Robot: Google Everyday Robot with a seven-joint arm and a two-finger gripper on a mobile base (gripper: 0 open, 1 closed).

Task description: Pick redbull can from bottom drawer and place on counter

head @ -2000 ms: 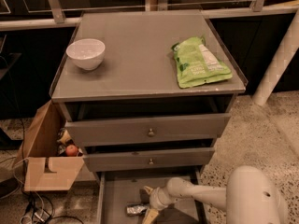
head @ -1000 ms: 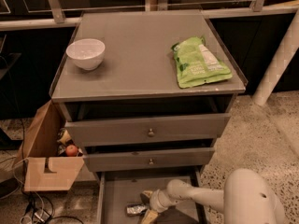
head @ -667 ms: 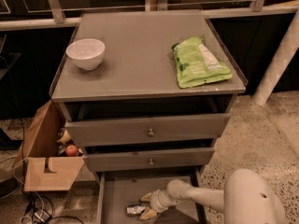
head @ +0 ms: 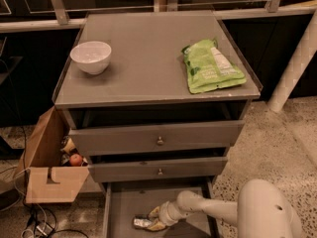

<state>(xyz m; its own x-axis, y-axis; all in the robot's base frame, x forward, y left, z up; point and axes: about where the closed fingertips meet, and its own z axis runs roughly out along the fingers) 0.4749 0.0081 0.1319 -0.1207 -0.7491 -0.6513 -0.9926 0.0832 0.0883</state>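
Note:
The redbull can (head: 140, 223), small and silvery, lies on its side on the floor of the pulled-out bottom drawer (head: 124, 205), near the front. My gripper (head: 154, 220) is low inside that drawer, right against the can's right end, with the white arm (head: 213, 209) reaching in from the lower right. The grey counter (head: 143, 63) above holds a white bowl and a green bag.
A white bowl (head: 91, 57) stands at the counter's left and a green snack bag (head: 212, 67) lies at its right. The two knobbed drawers (head: 159, 141) above are slightly open. A cardboard box (head: 47, 175) with items sits on the floor at the left.
My gripper has edged a little to the left, closer onto the can. The can, bowl and bag have not visibly moved.

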